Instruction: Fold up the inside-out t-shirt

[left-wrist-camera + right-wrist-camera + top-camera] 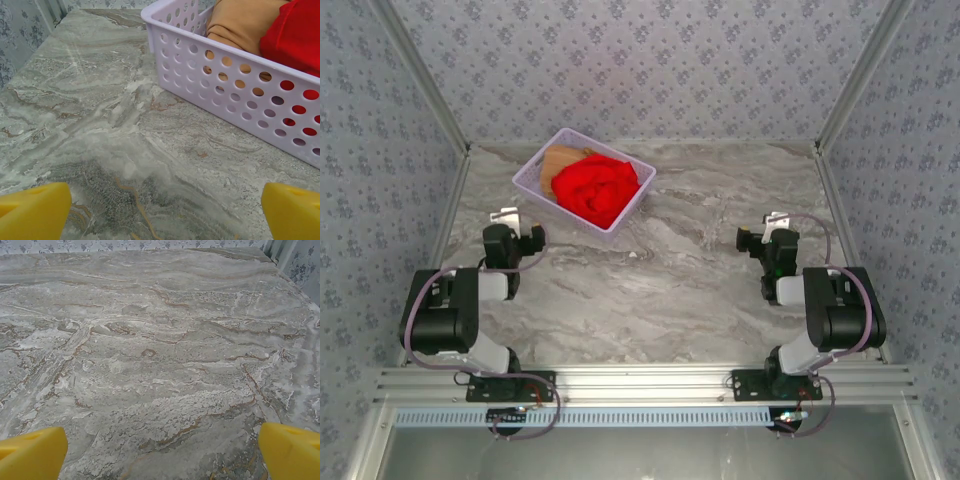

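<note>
1. Inside-out t-shirt (598,188): red, bunched in a lavender perforated basket (565,212) at the far left of the table (670,280), beside a tan garment (560,160).
2. Left gripper (160,215): jaws spread wide, holding nothing, near the basket.
3. Right gripper (160,455): jaws spread wide, holding nothing, above marble.

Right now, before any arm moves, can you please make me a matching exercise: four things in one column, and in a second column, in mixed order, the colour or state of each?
Things:
1. inside-out t-shirt
2. tan garment
3. basket
4. left fingers

Colour or state:
A. yellow, spread wide apart, holding nothing
B. pale purple, walls full of round holes
C. bright red, bunched up inside the basket
D. orange-brown, lying in the basket beside the red cloth

Right pairs: 1-C, 2-D, 3-B, 4-A
</note>
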Available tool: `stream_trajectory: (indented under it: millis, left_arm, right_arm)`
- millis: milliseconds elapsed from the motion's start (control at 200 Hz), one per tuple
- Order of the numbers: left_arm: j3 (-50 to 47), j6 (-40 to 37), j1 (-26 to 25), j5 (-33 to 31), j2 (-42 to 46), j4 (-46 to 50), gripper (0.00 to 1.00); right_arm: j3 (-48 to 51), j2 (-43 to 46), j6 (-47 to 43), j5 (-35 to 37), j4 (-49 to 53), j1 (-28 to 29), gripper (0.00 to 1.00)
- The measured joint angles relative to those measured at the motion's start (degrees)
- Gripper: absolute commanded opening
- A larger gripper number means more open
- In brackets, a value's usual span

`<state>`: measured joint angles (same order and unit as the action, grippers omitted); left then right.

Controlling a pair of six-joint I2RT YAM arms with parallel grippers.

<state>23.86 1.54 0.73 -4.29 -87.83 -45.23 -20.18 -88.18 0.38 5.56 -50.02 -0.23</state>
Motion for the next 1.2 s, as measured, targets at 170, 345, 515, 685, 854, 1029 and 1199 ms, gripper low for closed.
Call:
stream_trajectory:
  millis: [170,345,515,685,854,1029,1199]
  left_arm:
    - [0.00,0.00,0.00,0.00,0.00,0.00,0.98]
    - [0.00,0.00,0.00,0.00,0.00,-0.02,0.98]
    - [0.00,0.00,0.02,0.00,0.00,0.00,0.98]
    - [0.00,0.00,0.02,0.00,0.00,0.00,0.98]
    - [0.00,0.00,0.02,0.00,0.00,0.00,0.98]
    - [0.00,0.00,0.02,0.00,0.00,-0.02,0.98]
    - [1.79,1.38,0.02,-1.18,5.27,10.08,0.98]
  right_arm:
    - [0.00,0.00,-0.02,0.17,-0.39,0.02,1.00]
    - [0.00,0.00,0.00,0.13,-0.39,0.00,1.00]
    - [0.00,0.00,-0.02,-0.07,-0.39,0.00,1.00]
    - [0.00,0.00,0.00,-1.18,-0.39,-0.37,1.00]
    - [0.00,0.00,0.00,-1.81,-0.37,-0.55,1.00]
    - [0.00,0.00,0.00,-1.66,-0.39,-0.55,1.00]
    - [-0.07,7.28,0.31,2.47,5.81,-0.31,1.00]
